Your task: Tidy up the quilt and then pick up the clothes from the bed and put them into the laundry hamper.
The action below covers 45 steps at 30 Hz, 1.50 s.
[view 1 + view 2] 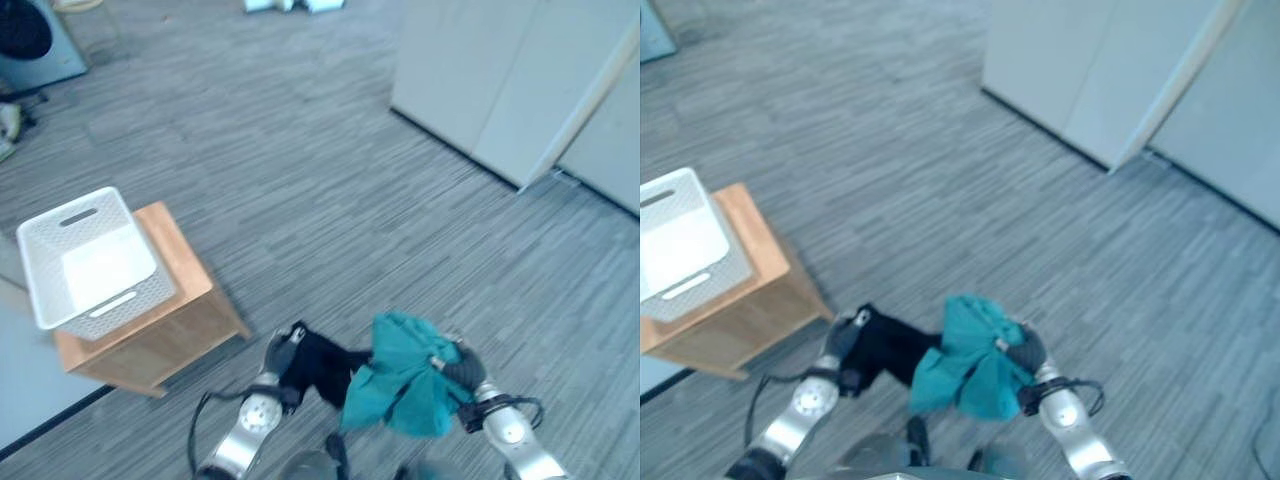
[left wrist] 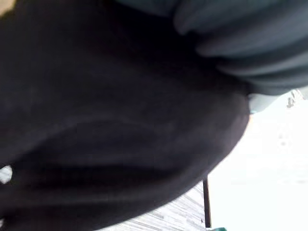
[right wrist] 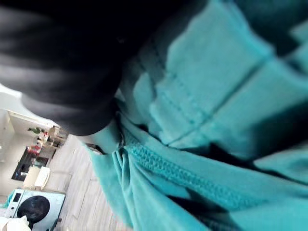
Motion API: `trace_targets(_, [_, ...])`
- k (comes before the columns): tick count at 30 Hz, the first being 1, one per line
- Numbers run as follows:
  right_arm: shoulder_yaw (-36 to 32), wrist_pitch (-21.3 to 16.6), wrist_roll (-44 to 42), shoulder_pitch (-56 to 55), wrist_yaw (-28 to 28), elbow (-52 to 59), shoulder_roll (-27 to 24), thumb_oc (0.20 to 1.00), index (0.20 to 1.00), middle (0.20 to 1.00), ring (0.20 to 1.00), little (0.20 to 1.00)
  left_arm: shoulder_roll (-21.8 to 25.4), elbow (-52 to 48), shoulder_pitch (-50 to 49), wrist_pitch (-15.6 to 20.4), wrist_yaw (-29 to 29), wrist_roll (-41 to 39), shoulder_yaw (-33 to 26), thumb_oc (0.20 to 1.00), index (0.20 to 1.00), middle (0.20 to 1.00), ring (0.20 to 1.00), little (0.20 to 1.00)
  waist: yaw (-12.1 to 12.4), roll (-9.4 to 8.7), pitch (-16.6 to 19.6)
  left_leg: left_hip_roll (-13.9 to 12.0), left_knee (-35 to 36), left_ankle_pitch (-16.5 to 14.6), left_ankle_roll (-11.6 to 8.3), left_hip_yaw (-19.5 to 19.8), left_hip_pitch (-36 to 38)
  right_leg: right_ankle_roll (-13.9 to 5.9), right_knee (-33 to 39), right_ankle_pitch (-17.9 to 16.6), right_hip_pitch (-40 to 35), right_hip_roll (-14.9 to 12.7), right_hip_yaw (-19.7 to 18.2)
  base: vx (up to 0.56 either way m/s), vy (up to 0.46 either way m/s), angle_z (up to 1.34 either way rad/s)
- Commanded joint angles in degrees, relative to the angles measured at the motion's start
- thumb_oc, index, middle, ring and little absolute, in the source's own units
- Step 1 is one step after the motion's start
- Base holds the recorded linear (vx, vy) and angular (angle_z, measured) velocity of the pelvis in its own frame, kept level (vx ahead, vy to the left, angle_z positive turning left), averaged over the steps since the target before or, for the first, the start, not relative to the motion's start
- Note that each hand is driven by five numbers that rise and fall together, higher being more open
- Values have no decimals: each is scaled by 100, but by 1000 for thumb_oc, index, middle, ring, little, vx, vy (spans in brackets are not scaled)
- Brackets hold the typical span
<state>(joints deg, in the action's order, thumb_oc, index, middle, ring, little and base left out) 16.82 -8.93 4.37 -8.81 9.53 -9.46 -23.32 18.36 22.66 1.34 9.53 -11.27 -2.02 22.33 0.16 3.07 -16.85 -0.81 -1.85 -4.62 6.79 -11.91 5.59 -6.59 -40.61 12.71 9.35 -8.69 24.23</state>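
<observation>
No writing can be read anywhere. Near the bottom centre, the left hand (image 1: pixel 283 352) grips a black garment (image 1: pixel 322 366) and the right hand (image 1: pixel 459 366) clutches a teal garment (image 1: pixel 405 378); the two clothes touch between the hands, held above grey striped carpet (image 1: pixel 300 170). To the left, well apart, a white perforated laundry hamper (image 1: pixel 88 257) stands on a low wooden table (image 1: pixel 170 300). A washing machine (image 1: pixel 35 40) sits in the far left corner. White cabinet panels (image 1: pixel 500 80) line the far right.
</observation>
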Motion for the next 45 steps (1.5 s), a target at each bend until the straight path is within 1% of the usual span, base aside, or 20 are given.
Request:
trace_targets(1, [-121, -221, -20, 276, -52, -47, -11, 200, 200, 200, 200, 200, 63, -151, -21, 334, 30, 54, 17, 200, 200, 200, 200, 200, -43, -152, 193, -176, 685, -96, -885, -453, 898, -444, 3242, -1333, -705, -417, -187, 655, -285, 132])
trace_targets(3, [-144, -117, 119, 230, -72, 111, 12, 200, 200, 200, 200, 200, 50, 39, -8, 433, 14, 225, -126, 200, 200, 200, 200, 200, -266, -64, 253, -437, 685, -483, -1196, -194, 1561, -698, 4546, -1857, -95, -840, -692, 1077, -421, 120])
trace_targets(6, [-145, -95, 258, 128, -132, 75, -72, 200, 200, 200, 200, 200, 12, 169, -52, 485, 25, 204, -152, 200, 200, 200, 200, 200, -275, -68, 272, -589, 358, -356, -1338, 41, 1820, -702, 4480, -1996, -350, -703, -861, 726, -299, 69])
trace_targets(8, [-167, -147, 155, 171, -133, 54, -188, 200, 200, 200, 200, 200, -85, 234, -6, 472, 17, 94, -137, 200, 200, 200, 200, 200, -310, -71, 206, -886, -1440, 226, -1431, 317, 1204, -474, 4367, -2057, -551, -544, -1027, 641, -475, 131])
trace_targets(9, [-157, -223, -6, 320, -134, 96, -402, 200, 200, 200, 200, 200, -98, 201, 14, 452, 80, -31, -133, 200, 200, 200, 200, 200, -92, -169, 78, -1129, -3404, 813, -1369, 329, 269, -104, 4550, -1810, -1129, -312, -836, 497, -467, 95])
trace_targets(12, [-138, -235, -125, 486, -98, 112, -507, 200, 200, 200, 200, 200, -2, 9, 3, 466, 129, -154, -192, 200, 200, 200, 200, 200, 105, -301, -26, -1387, -4211, 836, -1274, 40, -406, 119, 4561, -1461, -1582, -178, -652, 464, -353, 10])
trace_targets(14, [-95, -226, -103, 681, -130, 40, -539, 200, 200, 200, 200, 200, 12, -49, -83, 463, 147, -167, -263, 200, 200, 200, 200, 200, 283, -350, -38, -1430, -3982, 549, -1296, -347, -797, 116, 4561, -1150, -1896, -128, -545, 567, -152, 25])
trace_targets(16, [-52, -239, -54, 739, -190, -45, -530, 200, 200, 200, 200, 200, 20, -49, -372, 457, 246, -129, -388, 200, 200, 200, 200, 200, 518, -405, 135, -1224, -2404, 216, -1245, -1042, -1195, 24, 4561, -705, -2325, 32, -386, 715, -55, 26])
trace_targets(22, [-45, -182, 173, 772, -188, -180, -428, 200, 200, 200, 200, 200, 63, -180, -916, 262, 434, 0, -575, 200, 200, 200, 200, 200, 630, -369, 424, -1048, -55, 802, -1106, -2665, -971, -145, 4525, -445, -2974, 429, 411, 558, 21, 43])
trace_targets(25, [31, -246, 275, 750, -154, -187, -257, 200, 200, 200, 200, 200, 143, -119, -966, 225, 406, 27, -602, 200, 200, 200, 200, 200, 788, -553, 420, -375, 165, 477, -626, -2410, -605, -788, 2657, -1140, -2783, 17, 534, 624, 192, 90])
trace_targets(27, [52, -238, 331, 708, -187, -120, -213, 200, 200, 200, 200, 200, 244, -97, -914, 210, 380, 124, -574, 200, 200, 200, 200, 200, 637, -503, 405, -99, 466, 292, -394, -2210, -103, -841, 912, -1786, -2053, -492, 364, 590, 208, 140])
trace_targets(30, [25, -240, 394, 716, -196, 22, -244, 200, 200, 200, 200, 200, 380, -154, -737, 232, 226, 250, -617, 200, 200, 200, 200, 200, 326, -341, 263, -187, 685, 144, -382, -1571, 363, -839, -56, -1557, -931, -457, -231, 494, 11, 118])
trace_targets(34, [14, -278, 375, 705, -213, 105, -349, 200, 200, 200, 200, 200, 478, -207, -673, 294, 205, 247, -660, 200, 200, 200, 200, 200, 103, -332, 248, -260, 685, 151, -530, -1098, 510, -521, 1519, -1422, -597, -418, -376, 402, -240, 157])
trace_targets(35, [21, -271, 319, 726, -203, 104, -339, 200, 200, 200, 200, 200, 515, -274, -695, 351, 142, 286, -732, 200, 200, 200, 200, 200, 7, -389, 285, -289, 685, 31, -693, -641, 633, -373, 3490, -1323, -664, -302, -1068, 591, -369, 185])
trace_targets(36, [-2, -245, 279, 729, -183, 101, -323, 200, 200, 200, 200, 200, 533, -273, -677, 382, 111, 275, -827, 200, 200, 200, 200, 200, -54, -416, 295, -295, 685, -66, -758, -398, 729, -421, 4041, -1412, -636, -226, -1745, 590, -368, 181])
trace_targets(38, [32, -198, 285, 783, -214, 47, -346, 200, 200, 200, 200, 200, 567, -250, -627, 380, 24, 247, -1012, 200, 200, 200, 200, 200, -18, -439, 272, -341, 676, -187, -815, -221, 871, -508, 4262, -1454, -670, -199, -2083, 460, -304, 143])
trace_targets(39, [52, -183, 242, 737, -305, 77, -279, 200, 200, 200, 200, 200, 579, -256, -718, 461, 91, 268, -1134, 200, 200, 200, 200, 200, 89, -537, 383, -428, 210, -352, -907, -60, 900, -515, 4241, -1453, -816, -232, -2012, 618, -452, 162])
trace_targets(41, [30, -307, 170, 937, -264, 80, -414, 200, 200, 200, 200, 200, 436, -44, -517, 477, 21, 43, -1191, 200, 200, 200, 200, 200, 180, -578, 165, -873, -1952, 245, -1183, 35, -101, -187, 4252, -1389, -1299, -201, -1525, 418, -500, 122])
trace_targets(42, [31, -310, 169, 948, -263, 74, -412, 200, 200, 200, 200, 200, 438, -42, -509, 476, 22, 42, -1196, 200, 200, 200, 200, 200, 138, -583, 191, -873, -1996, 251, -1182, 82, -183, -181, 4263, -1405, -1271, -205, -1485, 260, -445, 103])
trace_targets(45, [-86, -296, 92, 1124, -128, 63, -518, 200, 200, 200, 200, 200, 471, -112, -587, 522, 45, -33, -1331, 200, 200, 200, 200, 200, 349, -711, 54, -1358, -2929, 245, -1256, -1112, -1089, 118, 4516, -910, -2163, 20, -735, 386, -293, 176])
